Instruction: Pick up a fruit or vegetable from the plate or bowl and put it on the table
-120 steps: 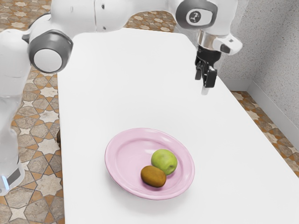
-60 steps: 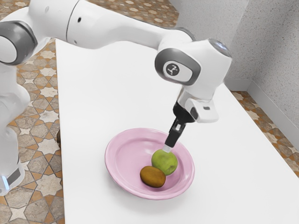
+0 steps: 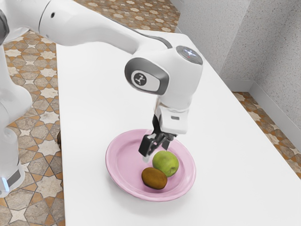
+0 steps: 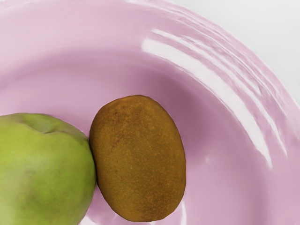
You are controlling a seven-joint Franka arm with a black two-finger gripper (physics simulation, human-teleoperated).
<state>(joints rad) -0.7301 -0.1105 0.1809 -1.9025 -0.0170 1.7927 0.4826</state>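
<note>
Black two-finger gripper (image 3: pixel 156 151), released, its fingers spread above a round, glossy pink plate (image 3: pixel 123 157). On the plate lie a smooth, dimpled green apple (image 3: pixel 166 163) and, touching it, an ovoid brown kiwifruit (image 4: pixel 138 159) with finely speckled skin.

Looked down aslant from the arm's (image 3: pixel 94 28) side in the exterior view, well back, with the plate (image 3: pixel 123 160) near six o'clock. Looked steeply down from the arm's end in the wrist view, close. Shared plate, apple (image 3: pixel 165 163) and kiwi (image 3: pixel 154 178).
</note>
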